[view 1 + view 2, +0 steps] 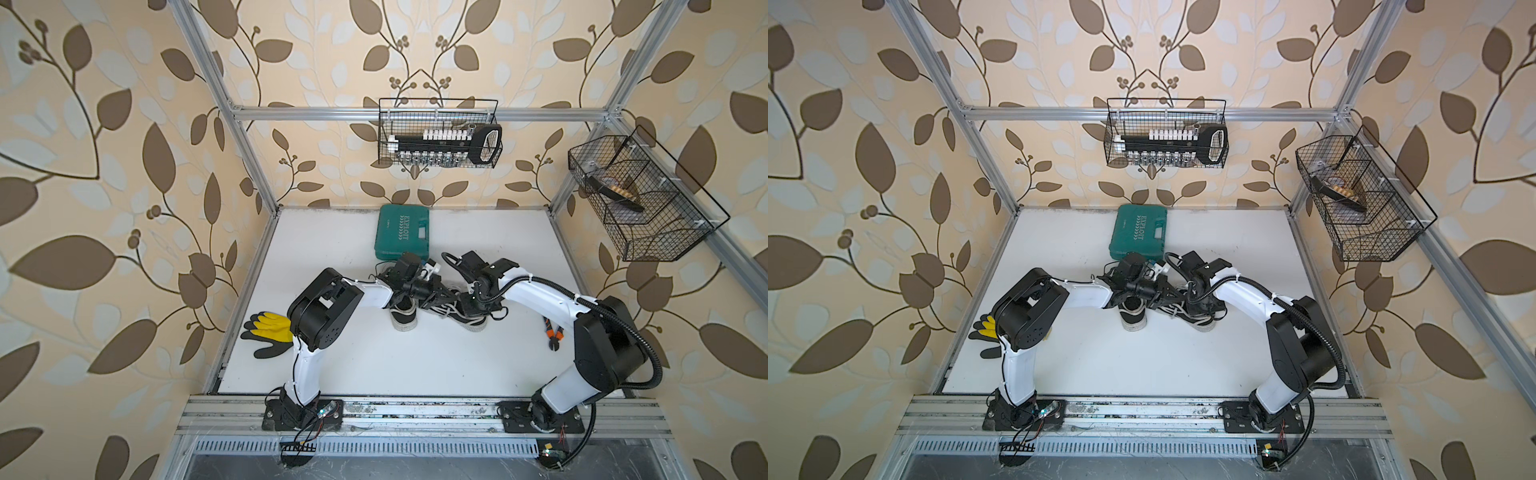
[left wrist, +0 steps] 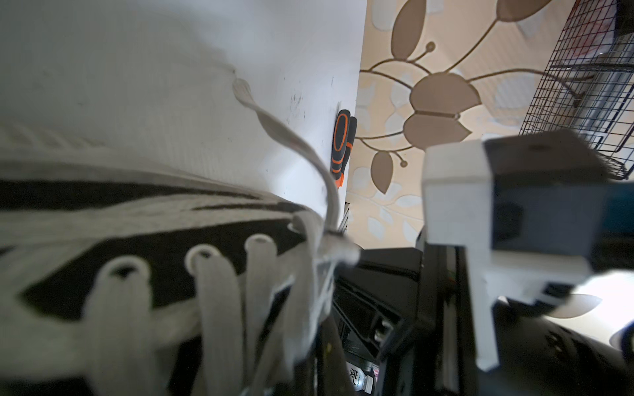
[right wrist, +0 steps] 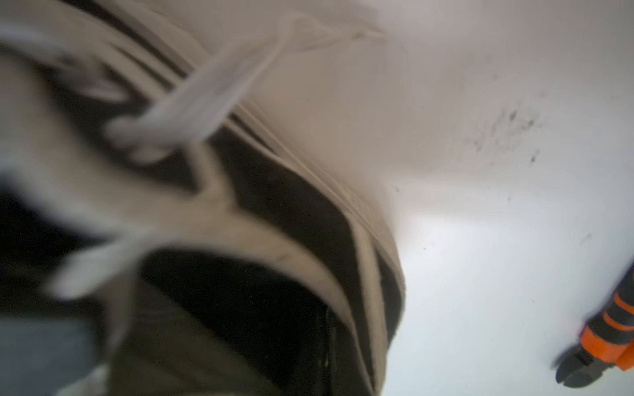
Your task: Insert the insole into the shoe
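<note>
Two black sneakers with white soles and laces lie mid-table in both top views. Both arms meet over the right-hand shoe (image 1: 473, 323) (image 1: 1202, 323). My left gripper (image 1: 442, 297) (image 1: 1169, 296) sits at its laced front; the left wrist view shows the laces (image 2: 212, 291) right against the dark jaws, which look shut, but not what they hold. My right gripper (image 1: 471, 306) points down into the shoe's opening (image 3: 240, 301), its jaws lost in the dark interior. The insole does not show clearly in any view. The other shoe (image 1: 404, 318) lies just left, untouched.
A green tool case (image 1: 402, 232) stands behind the shoes. A yellow-and-black glove (image 1: 270, 332) lies at the table's left edge, and orange-handled pliers (image 1: 552, 332) (image 3: 607, 329) at its right edge. Wire baskets hang on the back wall (image 1: 440, 133) and the right wall (image 1: 640, 199).
</note>
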`<state>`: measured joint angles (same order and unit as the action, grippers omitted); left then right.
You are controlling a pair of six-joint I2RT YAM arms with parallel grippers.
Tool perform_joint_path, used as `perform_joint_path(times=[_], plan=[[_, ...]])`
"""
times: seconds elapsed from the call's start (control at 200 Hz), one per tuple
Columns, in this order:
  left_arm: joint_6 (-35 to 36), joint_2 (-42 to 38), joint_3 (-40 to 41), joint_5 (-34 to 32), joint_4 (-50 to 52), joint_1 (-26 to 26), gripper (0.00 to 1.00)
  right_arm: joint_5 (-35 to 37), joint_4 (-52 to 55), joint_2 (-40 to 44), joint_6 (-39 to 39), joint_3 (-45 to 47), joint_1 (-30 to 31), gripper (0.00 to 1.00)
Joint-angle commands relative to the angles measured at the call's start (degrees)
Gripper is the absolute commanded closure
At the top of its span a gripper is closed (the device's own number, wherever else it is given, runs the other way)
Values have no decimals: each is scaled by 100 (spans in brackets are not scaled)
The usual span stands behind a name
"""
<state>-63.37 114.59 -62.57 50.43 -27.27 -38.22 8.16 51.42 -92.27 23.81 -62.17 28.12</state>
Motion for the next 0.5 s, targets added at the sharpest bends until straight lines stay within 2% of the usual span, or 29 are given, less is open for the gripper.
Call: perform_joint_path(times=[0.0, 0.08, 0.16, 0.23, 0.31, 0.415, 0.495], plan=[[83, -379, 42, 81, -186, -42, 100, 461, 261, -134, 150, 111, -25, 100], [128, -393, 47, 87, -117, -38, 100, 659, 392, -147, 166, -47, -18, 100], [150, -411, 69, 81, -85, -40, 100, 434, 408, -3, 159, -178, -17, 100], [165, -415, 77, 89, -55, -42, 100, 154, 424, 118, 173, -247, -16, 85], [219, -437, 97, 70, 10, -43, 100, -193, 348, 176, 195, -200, -59, 78], [244, -466, 134, 71, 31, -45, 100, -538, 239, 47, 214, -78, -131, 74], [264, -490, 181, 59, 58, -45, 100, -592, 217, -152, 146, -30, -123, 76]])
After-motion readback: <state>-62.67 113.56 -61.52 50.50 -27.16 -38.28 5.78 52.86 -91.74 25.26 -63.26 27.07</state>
